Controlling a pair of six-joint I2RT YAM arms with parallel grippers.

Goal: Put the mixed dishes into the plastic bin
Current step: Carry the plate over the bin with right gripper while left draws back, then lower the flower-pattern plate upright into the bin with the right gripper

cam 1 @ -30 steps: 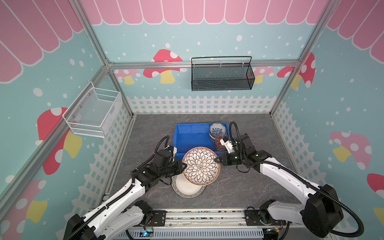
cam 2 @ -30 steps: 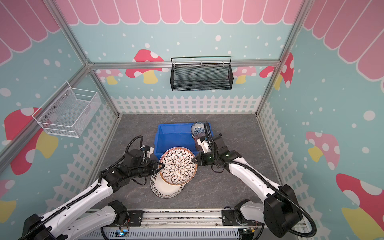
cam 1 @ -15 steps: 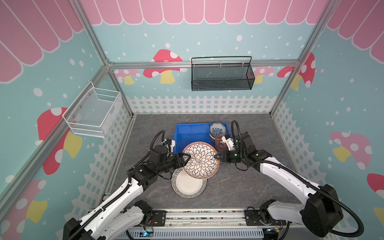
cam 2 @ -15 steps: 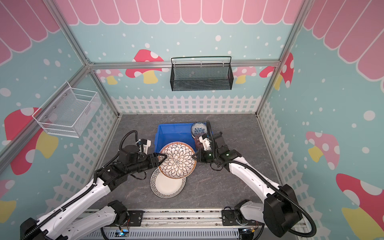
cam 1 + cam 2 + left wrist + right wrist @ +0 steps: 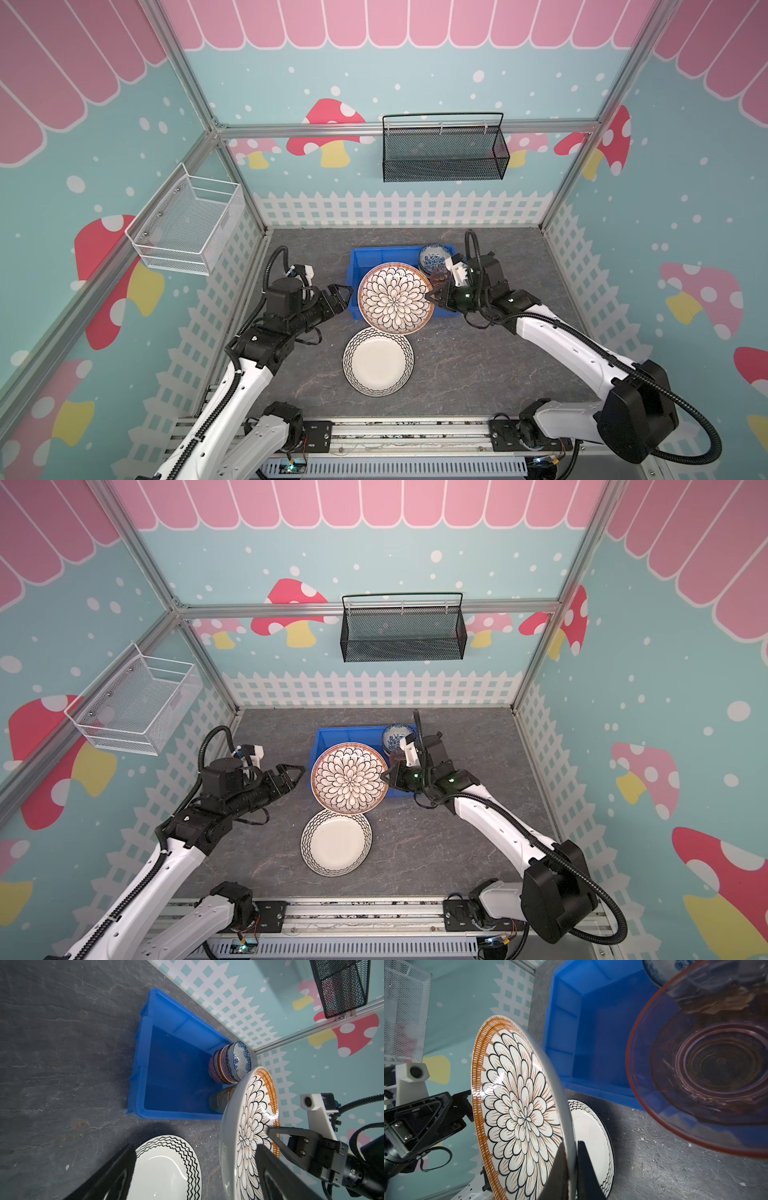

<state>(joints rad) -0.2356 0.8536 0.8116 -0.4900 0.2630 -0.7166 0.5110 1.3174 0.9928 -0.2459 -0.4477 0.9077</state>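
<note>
The petal-pattern plate (image 5: 395, 297) (image 5: 349, 780) hangs tilted over the near part of the blue plastic bin (image 5: 361, 262) (image 5: 172, 1076). My right gripper (image 5: 434, 297) (image 5: 571, 1147) is shut on the plate's right rim. Just off its left rim, my left gripper (image 5: 343, 293) (image 5: 193, 1151) stands open and holds nothing. The zigzag-rimmed plate (image 5: 377, 360) (image 5: 164, 1167) lies flat on the table in front of the bin. Stacked patterned bowls (image 5: 434, 255) (image 5: 230, 1064) sit in the bin's far right corner, with a translucent pink cup (image 5: 708, 1064) next to them.
A black mesh basket (image 5: 442, 151) hangs on the back wall and a white wire basket (image 5: 187, 224) on the left wall. Grey tabletop (image 5: 478, 365) stretches to the right of the zigzag plate. The bin's left half is bare blue floor (image 5: 591, 1032).
My left gripper has opened, let go of the petal plate and drawn back to the left. The right gripper has carried the plate back over the bin.
</note>
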